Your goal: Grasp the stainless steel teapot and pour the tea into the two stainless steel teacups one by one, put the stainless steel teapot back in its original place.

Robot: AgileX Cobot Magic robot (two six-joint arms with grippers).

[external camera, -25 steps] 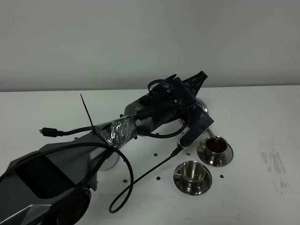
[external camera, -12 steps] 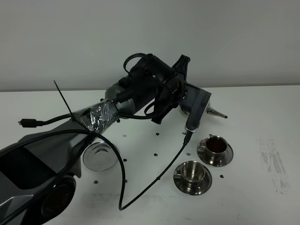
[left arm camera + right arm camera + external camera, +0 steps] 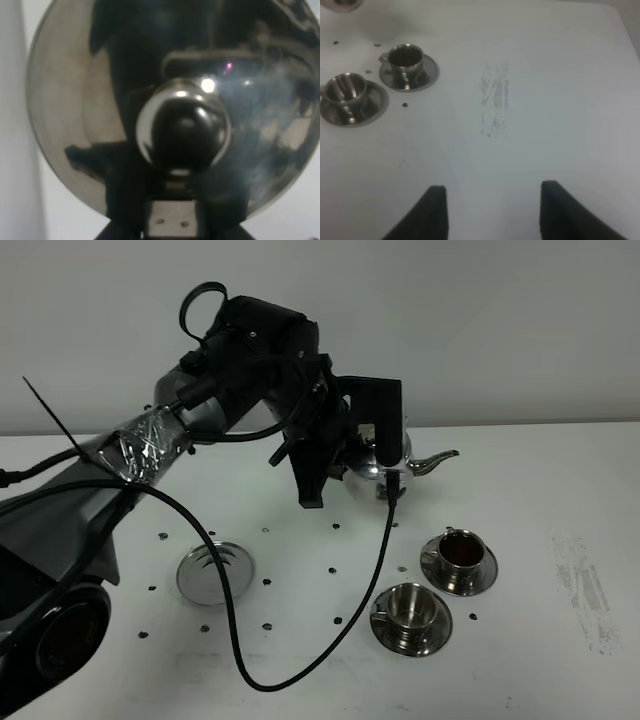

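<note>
My left gripper (image 3: 372, 445) is shut on the stainless steel teapot (image 3: 392, 458) and holds it roughly level above the table, behind the cups, with its spout (image 3: 440, 460) pointing right. The left wrist view is filled by the teapot's domed lid and knob (image 3: 182, 129). The far teacup (image 3: 460, 552) on its saucer holds dark tea; it also shows in the right wrist view (image 3: 406, 59). The near teacup (image 3: 408, 606) on its saucer looks shiny inside (image 3: 344, 89). The trivet disc (image 3: 213, 572) lies bare at the left. My right gripper (image 3: 492, 215) is open above bare table.
A black cable (image 3: 300, 665) hangs from the left arm and loops onto the table in front of the trivet and near cup. Small dark specks dot the table. A grey scuff mark (image 3: 580, 585) lies at the right, also in the right wrist view (image 3: 495, 100).
The left arm has risen and swung back to the left, taking the teapot from its tilt over the far cup to a level hold behind the cups. The trivet is now uncovered.
</note>
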